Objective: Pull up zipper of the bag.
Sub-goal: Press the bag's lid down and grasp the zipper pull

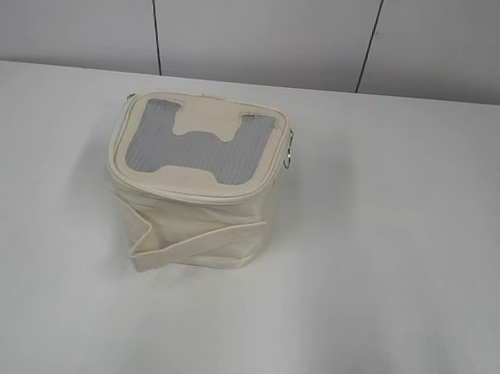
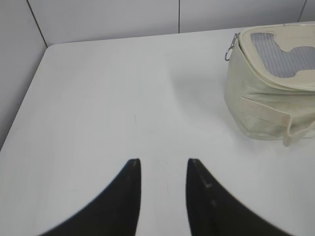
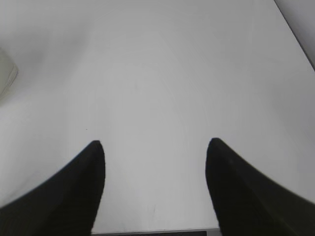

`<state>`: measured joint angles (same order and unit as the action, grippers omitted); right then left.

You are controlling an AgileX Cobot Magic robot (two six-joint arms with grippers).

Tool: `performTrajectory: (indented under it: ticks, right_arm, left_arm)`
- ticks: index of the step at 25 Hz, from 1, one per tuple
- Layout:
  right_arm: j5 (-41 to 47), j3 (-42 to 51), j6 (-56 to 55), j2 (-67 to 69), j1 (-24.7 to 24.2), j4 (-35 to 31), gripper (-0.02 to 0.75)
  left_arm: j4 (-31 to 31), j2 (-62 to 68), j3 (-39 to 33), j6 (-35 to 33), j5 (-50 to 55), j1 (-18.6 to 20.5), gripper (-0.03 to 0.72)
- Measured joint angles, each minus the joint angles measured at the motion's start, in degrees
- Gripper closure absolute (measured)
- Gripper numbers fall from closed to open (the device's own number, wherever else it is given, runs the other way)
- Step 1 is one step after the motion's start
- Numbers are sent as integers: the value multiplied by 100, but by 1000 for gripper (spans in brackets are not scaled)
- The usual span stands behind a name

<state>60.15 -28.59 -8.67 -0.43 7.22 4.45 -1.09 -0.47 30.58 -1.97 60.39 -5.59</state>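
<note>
You are at a lab-style test bench: a bare white table (image 1: 382, 275) whose far edge meets a wall (image 1: 262, 28) of plain pale panels split by thin dark seams. The left wrist view shows the table's far left corner boxed in by the same panels.

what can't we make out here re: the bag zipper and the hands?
- Zipper: exterior view, open or closed unclear; track too thin.
- Ring pull: too small to show its slider.
- Bag: left wrist view, cut by right edge.
- Left hand, right hand: only fingertips show, apart; absent from exterior view.
</note>
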Motion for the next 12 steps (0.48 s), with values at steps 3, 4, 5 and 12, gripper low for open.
performTrajectory:
  ticks: [3,4,5,12]
  right_arm:
    - [0,0,0,0,0,0,232]
    - [0,0,0,0,0,0,232]
    - [0,0,0,0,0,0,232]
    - [0,0,0,0,0,0,232]
  left_arm:
    - [0,0,0,0,0,0,450]
    - [0,0,0,0,0,0,450]
    - [0,0,0,0,0,0,450]
    - [0,0,0,0,0,0,450]
